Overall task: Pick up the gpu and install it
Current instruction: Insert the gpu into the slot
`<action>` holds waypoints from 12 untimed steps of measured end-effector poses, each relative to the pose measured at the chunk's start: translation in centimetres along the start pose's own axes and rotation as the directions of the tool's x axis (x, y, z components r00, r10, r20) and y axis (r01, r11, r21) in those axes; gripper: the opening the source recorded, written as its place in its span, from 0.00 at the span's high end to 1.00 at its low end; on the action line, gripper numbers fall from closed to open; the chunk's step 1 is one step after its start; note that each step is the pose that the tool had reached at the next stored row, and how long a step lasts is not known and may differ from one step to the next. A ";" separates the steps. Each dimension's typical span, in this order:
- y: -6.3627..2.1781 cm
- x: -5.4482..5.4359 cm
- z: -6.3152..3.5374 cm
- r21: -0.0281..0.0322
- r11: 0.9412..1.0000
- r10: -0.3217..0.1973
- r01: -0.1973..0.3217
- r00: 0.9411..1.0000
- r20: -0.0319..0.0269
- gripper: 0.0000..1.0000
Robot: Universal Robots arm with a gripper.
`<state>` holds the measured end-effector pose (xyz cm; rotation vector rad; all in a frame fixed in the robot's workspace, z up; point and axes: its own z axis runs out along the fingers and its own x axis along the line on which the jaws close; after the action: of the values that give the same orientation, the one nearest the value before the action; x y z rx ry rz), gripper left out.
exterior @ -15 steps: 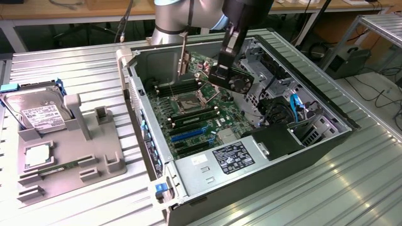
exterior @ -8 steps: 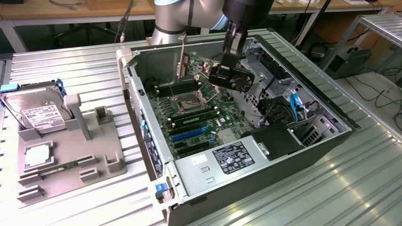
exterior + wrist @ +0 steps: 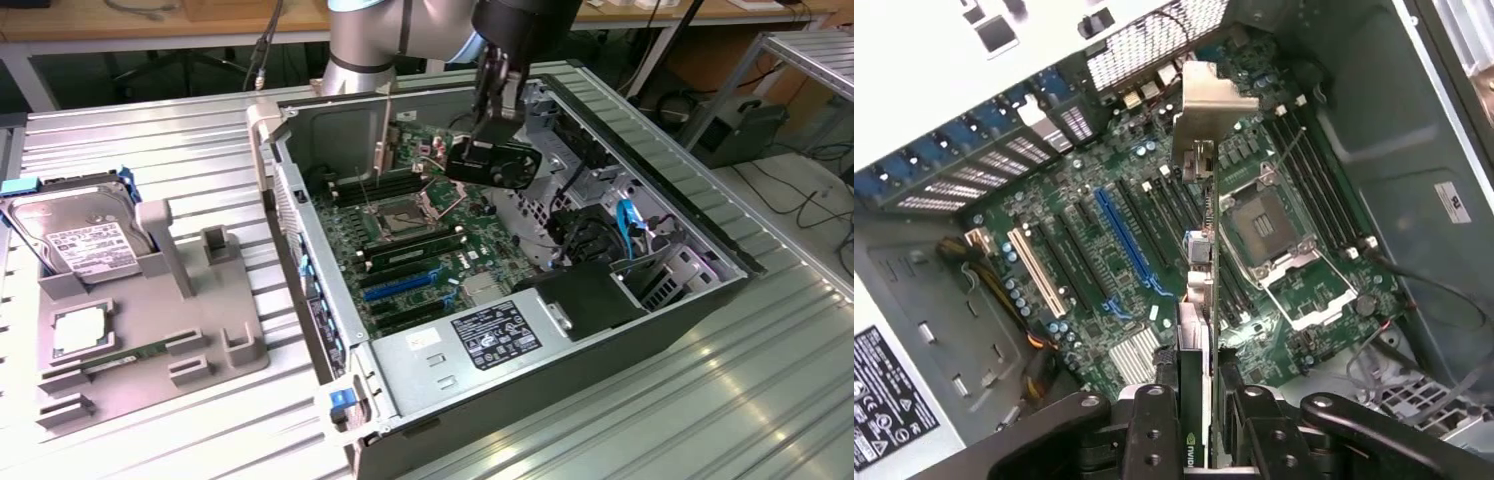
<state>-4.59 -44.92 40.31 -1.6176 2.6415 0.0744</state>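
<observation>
Metal table (image 3: 160,150), open case (image 3: 627,360): gpu (image 3: 1199,300) clamped edge-on between jaws.

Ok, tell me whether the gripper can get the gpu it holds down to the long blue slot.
Probably yes. The gripper grips the gpu on edge above the motherboard; the case stands open, and the blue slot lies bare, with no card or cable across it.

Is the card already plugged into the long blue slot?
No, the long blue slot lies empty, and the gpu is held edge-on in the gripper, apart from that slot.
</observation>
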 end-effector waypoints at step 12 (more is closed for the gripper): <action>-0.01 0.0 0.40 -0.005 0.971 -0.239 0.239 0.971 0.002 0.74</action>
<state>-4.60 -44.92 39.91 -1.9218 2.4240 0.0735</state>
